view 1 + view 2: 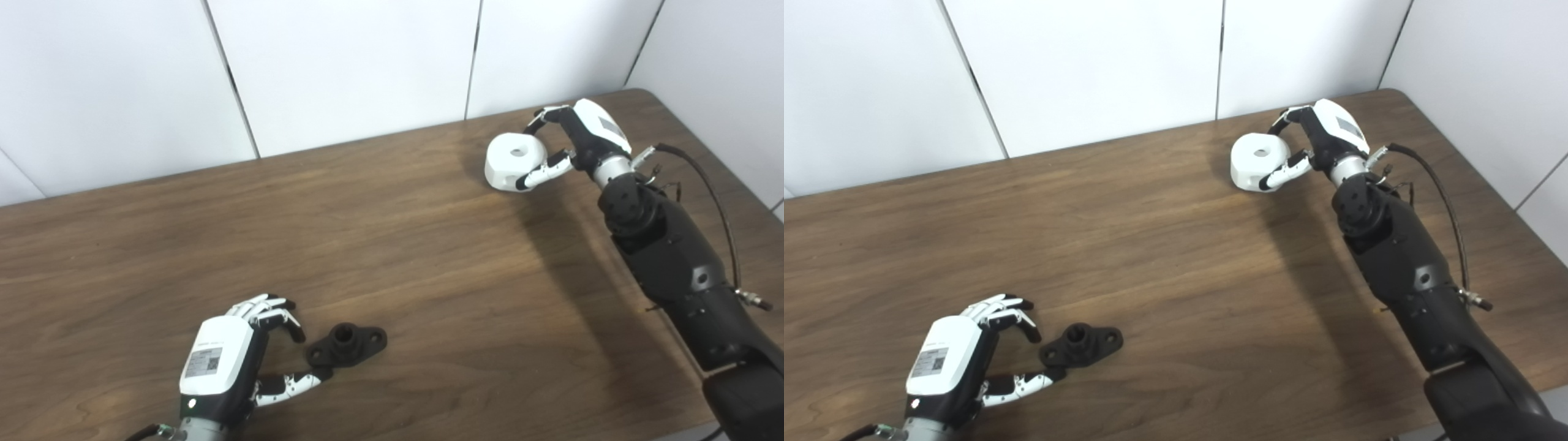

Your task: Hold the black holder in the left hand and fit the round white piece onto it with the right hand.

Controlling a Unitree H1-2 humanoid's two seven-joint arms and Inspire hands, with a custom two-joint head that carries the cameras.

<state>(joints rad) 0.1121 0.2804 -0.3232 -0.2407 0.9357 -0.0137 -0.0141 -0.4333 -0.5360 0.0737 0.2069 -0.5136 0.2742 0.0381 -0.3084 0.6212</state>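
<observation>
The black holder [346, 345] is lying flat on the bench [392, 245], down near the front-left part. It's a little flanged thing with a raised round socket in the middle and an ear with a hole on each side. Nothing is sitting in the socket, as far as the views show.

The left hand [245, 355] is right beside it, low over the wood with fingers spread and curled. The thumb tip looks like it's touching or almost touching the holder's near ear, and the other fingertips [288, 318] hang just left of it. It's holding that ear between thumb and fingers, so that hand is part shut and the holder is lying on the bench.

Way over at the far right corner there's the round white piece [516, 160], a chunky puck with a hole in its top face. The right hand [566, 144] is wrapped around it: thumb along the near side, fingers arching over the far side, so it's clamped on the piece. The piece is still sitting on the wood.

The two parts are well apart, diagonal across the bench. White wall panels [343, 67] stand behind the bench.
</observation>
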